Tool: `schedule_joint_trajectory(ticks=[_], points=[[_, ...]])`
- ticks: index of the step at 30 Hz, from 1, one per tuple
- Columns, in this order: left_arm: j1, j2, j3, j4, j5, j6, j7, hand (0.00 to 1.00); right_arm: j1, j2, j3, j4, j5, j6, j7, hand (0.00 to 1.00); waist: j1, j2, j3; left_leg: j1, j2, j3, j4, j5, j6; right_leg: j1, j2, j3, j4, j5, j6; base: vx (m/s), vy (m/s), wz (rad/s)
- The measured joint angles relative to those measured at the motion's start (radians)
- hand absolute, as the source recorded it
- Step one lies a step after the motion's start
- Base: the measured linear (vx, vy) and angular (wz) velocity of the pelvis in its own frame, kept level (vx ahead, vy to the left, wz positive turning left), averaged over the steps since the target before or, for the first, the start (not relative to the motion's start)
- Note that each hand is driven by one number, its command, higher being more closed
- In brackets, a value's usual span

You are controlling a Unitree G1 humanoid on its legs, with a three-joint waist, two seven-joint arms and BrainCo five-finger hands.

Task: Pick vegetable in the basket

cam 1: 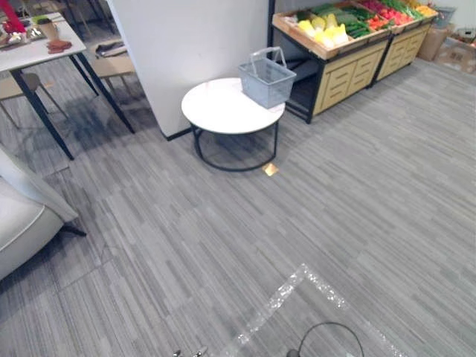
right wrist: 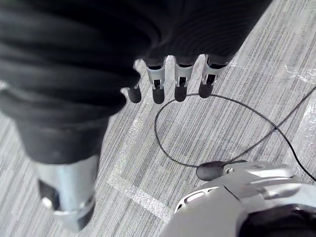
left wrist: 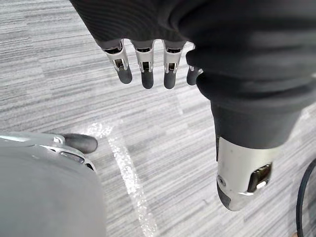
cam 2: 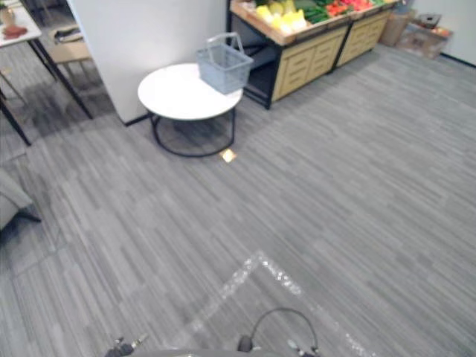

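Your left hand [left wrist: 147, 66] and right hand [right wrist: 180, 81] are hanging empty, fingers loosely spread; yellow and green vegetables [cam 1: 327, 31] are lying well ahead, rightward, past the grey plastic basket [cam 1: 266, 82].

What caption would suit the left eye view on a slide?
Grey basket on a round white table, beside a wooden stand of vegetables, across grey floor.

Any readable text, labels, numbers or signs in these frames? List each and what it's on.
None can be read.
Basket: no lettering visible.
Round table: plain white top, no marks.
Vegetable stand: no sign or price tag legible on its drawers or edge.
Yellow marker on the floor: too small to tell whether it carries print.
Cardboard box at the far right: too small and blurred to read.
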State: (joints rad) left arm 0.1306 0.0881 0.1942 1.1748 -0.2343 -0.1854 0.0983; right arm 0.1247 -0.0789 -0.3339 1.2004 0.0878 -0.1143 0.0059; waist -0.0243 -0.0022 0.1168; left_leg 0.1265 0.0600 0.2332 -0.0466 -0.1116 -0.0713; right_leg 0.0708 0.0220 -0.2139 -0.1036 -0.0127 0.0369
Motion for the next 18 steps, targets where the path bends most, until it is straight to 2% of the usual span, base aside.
schedule_joint_trajectory(ticks=[1, 3, 4, 5, 6, 7, 8, 9, 10, 11, 12, 13, 15, 16, 17, 18], points=[[-0.009, 0.0, 0.002, -0.001, -0.001, 0.0, -0.001, 0.0, -0.008, -0.001, 0.0, -0.004, 0.001, 0.0, 0.0, 0.0, 0.0, 0.006, 0.008, -0.019, 0.007, 0.003, 0.011, 0.002, -0.003, -0.037, 0.002, 0.004, 0.041, -0.013, -0.017, 0.0, -0.029, -0.06], [-0.026, 0.0, 0.012, -0.002, -0.031, 0.002, -0.006, 0.0, -0.027, -0.001, -0.001, -0.007, 0.005, -0.001, 0.0, 0.0, -0.001, -0.003, 0.032, -0.025, 0.013, 0.008, 0.018, 0.003, -0.007, -0.086, 0.001, 0.009, 0.125, -0.05, -0.066, 0.0, -0.052, -0.08], [-0.028, 0.0, 0.019, -0.003, -0.037, 0.003, -0.008, 0.0, -0.03, -0.001, -0.001, -0.006, 0.01, 0.0, 0.0, 0.0, -0.001, 0.001, 0.042, -0.026, 0.015, 0.012, 0.022, 0.002, -0.01, -0.097, 0.0, 0.014, 0.149, -0.069, -0.067, 0.0, -0.087, -0.18], [-0.029, 0.0, 0.05, -0.004, -0.037, 0.006, -0.014, 0.0, -0.038, 0.002, 0.003, -0.006, 0.012, -0.001, 0.0, 0.0, -0.001, -0.017, 0.053, -0.049, 0.029, 0.032, 0.095, -0.033, -0.054, -0.122, -0.001, 0.028, 0.213, -0.122, -0.07, 0.0, -0.129, -0.19], [-0.028, 0.002, 0.07, -0.005, -0.038, 0.012, -0.016, 0.0, -0.039, 0.005, 0.019, -0.006, 0.021, -0.001, 0.0, 0.0, 0.001, -0.026, 0.062, -0.082, 0.044, 0.038, 0.196, -0.062, -0.065, -0.123, -0.003, 0.033, 0.233, -0.151, -0.079, 0.01, -0.146, -0.14], [-0.028, 0.005, 0.08, -0.009, -0.04, 0.015, -0.017, 0.0, -0.039, 0.007, 0.029, -0.006, 0.032, -0.001, -0.001, 0.0, 0.0, -0.032, 0.069, -0.118, 0.057, 0.042, 0.285, -0.07, -0.059, -0.116, -0.004, 0.034, 0.239, -0.161, -0.086, 0.03, -0.197, -0.02], [-0.021, 0.007, 0.097, -0.033, -0.049, 0.017, -0.019, 0.0, -0.039, 0.007, 0.04, -0.008, 0.034, -0.001, -0.001, 0.0, 0.002, -0.039, 0.08, -0.23, 0.105, 0.051, 0.549, -0.064, -0.042, -0.093, -0.002, 0.034, 0.245, -0.175, -0.1, 0.04, -0.173, 0.0], [-0.021, 0.005, 0.112, -0.039, -0.059, 0.019, -0.021, 0.0, -0.042, 0.001, 0.047, -0.01, 0.034, -0.001, -0.001, 0.0, 0.003, -0.031, 0.087, -0.271, 0.131, 0.046, 0.649, -0.049, -0.018, -0.079, 0.006, 0.033, 0.244, -0.18, -0.107, 0.09, -0.206, -0.07], [-0.019, -0.01, 0.128, -0.044, -0.075, 0.022, -0.024, 0.0, -0.042, -0.007, 0.072, -0.017, 0.034, -0.001, -0.004, 0.0, 0.008, -0.026, 0.1, -0.331, 0.166, 0.024, 0.809, -0.023, 0.027, -0.05, 0.02, 0.03, 0.244, -0.191, -0.123, 0.1, -0.118, -0.07], [-0.018, -0.012, 0.127, -0.044, -0.079, 0.022, -0.024, 0.0, -0.043, -0.012, 0.088, -0.02, 0.034, -0.001, -0.006, 0.0, 0.009, -0.019, 0.101, -0.354, 0.169, 0.008, 0.861, -0.024, 0.029, -0.039, 0.023, 0.029, 0.245, -0.2, -0.124, 0.14, -0.091, -0.02], [-0.016, -0.012, 0.126, -0.052, -0.078, 0.022, -0.025, 0.0, -0.046, -0.021, 0.125, -0.039, 0.034, 0.0, -0.011, 0.0, 0.012, -0.014, 0.102, -0.393, 0.15, -0.029, 0.924, -0.039, 0.015, -0.012, 0.021, 0.03, 0.247, -0.216, -0.126, 0.13, -0.03, 0.06], [-0.014, -0.017, 0.119, -0.067, -0.08, 0.021, -0.025, 0.0, -0.055, -0.025, 0.151, -0.06, 0.04, -0.001, -0.012, 0.0, 0.017, -0.014, 0.103, -0.423, 0.124, -0.051, 0.932, -0.056, 0.0, -0.001, 0.016, 0.036, 0.246, -0.227, -0.117, 0.2, -0.032, 0.02], [-0.015, -0.02, 0.085, -0.081, -0.108, 0.019, -0.028, 0.0, -0.125, -0.043, 0.188, -0.08, 0.044, -0.003, -0.01, 0.0, 0.047, -0.013, 0.105, -0.479, 0.056, -0.078, 0.773, -0.068, -0.003, 0.005, -0.009, 0.059, 0.244, -0.241, -0.087, 0.22, 0.001, -0.19], [-0.013, -0.02, 0.076, -0.08, -0.111, 0.019, -0.029, 0.0, -0.139, -0.043, 0.199, -0.093, 0.045, -0.006, -0.009, 0.0, 0.056, -0.009, 0.104, -0.488, 0.049, -0.078, 0.707, -0.064, -0.002, 0.006, -0.013, 0.061, 0.24, -0.245, -0.082, 0.32, 0.044, -0.25], [-0.007, -0.021, 0.067, -0.08, -0.112, 0.019, -0.03, 0.0, -0.173, -0.044, 0.223, -0.112, 0.049, -0.02, -0.009, 0.0, 0.059, -0.006, 0.107, -0.502, 0.035, -0.082, 0.55, -0.039, 0.002, 0.023, -0.017, 0.063, 0.221, -0.25, -0.074, 0.31, 0.042, -0.11], [-0.003, -0.021, 0.066, -0.079, -0.112, 0.019, -0.031, 0.0, -0.184, -0.044, 0.233, -0.131, 0.049, -0.024, -0.009, 0.0, 0.059, -0.003, 0.106, -0.507, 0.031, -0.083, 0.457, -0.012, -0.001, 0.034, -0.017, 0.065, 0.208, -0.251, -0.073, 0.43, 0.065, -0.07]])
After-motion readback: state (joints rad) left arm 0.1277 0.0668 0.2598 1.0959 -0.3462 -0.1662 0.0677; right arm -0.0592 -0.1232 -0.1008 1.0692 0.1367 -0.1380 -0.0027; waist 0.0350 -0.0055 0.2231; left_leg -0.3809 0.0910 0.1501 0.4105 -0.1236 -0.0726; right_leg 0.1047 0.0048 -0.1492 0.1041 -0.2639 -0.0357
